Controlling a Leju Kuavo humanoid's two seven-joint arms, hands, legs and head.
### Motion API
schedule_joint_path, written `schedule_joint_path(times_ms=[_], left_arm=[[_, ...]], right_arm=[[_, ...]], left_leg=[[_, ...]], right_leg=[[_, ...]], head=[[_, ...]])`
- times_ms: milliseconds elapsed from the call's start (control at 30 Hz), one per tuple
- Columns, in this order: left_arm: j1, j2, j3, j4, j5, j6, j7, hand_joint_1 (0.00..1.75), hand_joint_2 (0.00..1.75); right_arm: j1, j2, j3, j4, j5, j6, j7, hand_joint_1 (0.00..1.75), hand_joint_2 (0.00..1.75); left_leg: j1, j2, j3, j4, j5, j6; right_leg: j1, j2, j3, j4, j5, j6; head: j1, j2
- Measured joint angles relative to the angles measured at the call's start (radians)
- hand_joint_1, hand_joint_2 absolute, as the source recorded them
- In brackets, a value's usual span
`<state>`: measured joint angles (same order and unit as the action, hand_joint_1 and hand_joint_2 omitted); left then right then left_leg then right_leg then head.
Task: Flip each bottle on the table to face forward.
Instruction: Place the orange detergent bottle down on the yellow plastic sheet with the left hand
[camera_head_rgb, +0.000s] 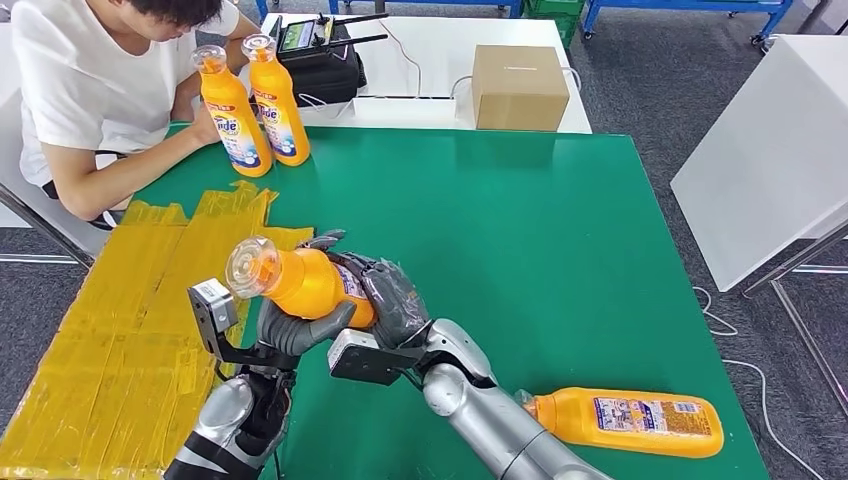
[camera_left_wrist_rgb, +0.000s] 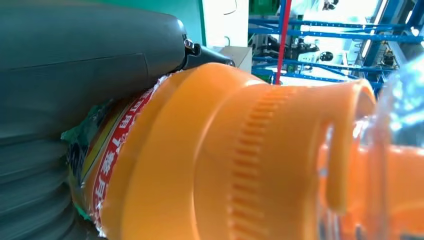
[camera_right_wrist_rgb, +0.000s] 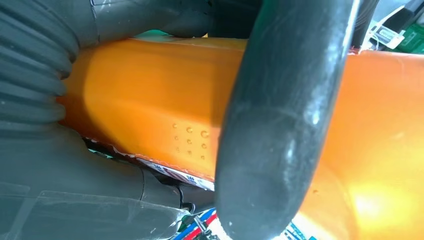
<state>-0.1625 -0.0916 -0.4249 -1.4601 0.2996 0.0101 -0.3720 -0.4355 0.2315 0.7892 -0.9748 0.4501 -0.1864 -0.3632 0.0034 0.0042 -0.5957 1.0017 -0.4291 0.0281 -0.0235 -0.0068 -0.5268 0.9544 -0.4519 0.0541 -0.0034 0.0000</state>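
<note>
An orange bottle (camera_head_rgb: 305, 283) with a clear cap is held above the green table (camera_head_rgb: 520, 230), tilted, cap toward the left. My right hand (camera_head_rgb: 392, 295) wraps its body, and my left hand (camera_head_rgb: 298, 328) grips it from below, near the neck. Up close, the left wrist view has the bottle's shoulder (camera_left_wrist_rgb: 240, 150) beside my left hand (camera_left_wrist_rgb: 75, 65). In the right wrist view a dark finger (camera_right_wrist_rgb: 280, 125) curls over the bottle's side (camera_right_wrist_rgb: 150, 95). A second bottle (camera_head_rgb: 630, 420) lies on its side at the near right. Two more bottles (camera_head_rgb: 232, 105) (camera_head_rgb: 278, 100) stand upright at the far left.
A person (camera_head_rgb: 90, 80) sits at the far left corner with a hand by the upright bottles. Yellow tape (camera_head_rgb: 130, 330) covers the table's left part. A cardboard box (camera_head_rgb: 518, 85) and a black device (camera_head_rgb: 320, 60) sit on a white table behind; another white table (camera_head_rgb: 770, 150) stands right.
</note>
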Motion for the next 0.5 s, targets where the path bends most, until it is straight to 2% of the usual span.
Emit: schedule_joint_path(times_ms=[433, 467, 500], left_arm=[[0.003, -0.007, 0.006, -0.015, 0.01, 0.02, -0.013, 1.75, 1.75], [0.003, -0.007, 0.005, -0.018, 0.01, 0.024, -0.016, 1.75, 1.75], [0.004, -0.007, 0.004, -0.022, 0.008, 0.029, -0.018, 1.75, 1.75]], right_arm=[[0.019, 0.0, 0.001, -0.03, -0.02, -0.011, 0.0, 1.75, 1.75], [0.021, 0.0, 0.001, -0.035, -0.022, -0.014, 0.0, 1.7, 1.75], [0.023, -0.001, 0.0, -0.042, -0.024, -0.016, 0.0, 1.32, 1.75]], left_leg=[[0.0, 0.0, 0.0, 0.0, 0.0, 0.0], [0.0, 0.0, 0.0, 0.0, 0.0, 0.0], [0.0, 0.0, 0.0, 0.0, 0.0, 0.0]], right_leg=[[0.0, 0.0, 0.0, 0.0, 0.0, 0.0], [0.0, 0.0, 0.0, 0.0, 0.0, 0.0], [0.0, 0.0, 0.0, 0.0, 0.0, 0.0]], head=[[0.0, 0.0], [0.0, 0.0], [0.0, 0.0]])
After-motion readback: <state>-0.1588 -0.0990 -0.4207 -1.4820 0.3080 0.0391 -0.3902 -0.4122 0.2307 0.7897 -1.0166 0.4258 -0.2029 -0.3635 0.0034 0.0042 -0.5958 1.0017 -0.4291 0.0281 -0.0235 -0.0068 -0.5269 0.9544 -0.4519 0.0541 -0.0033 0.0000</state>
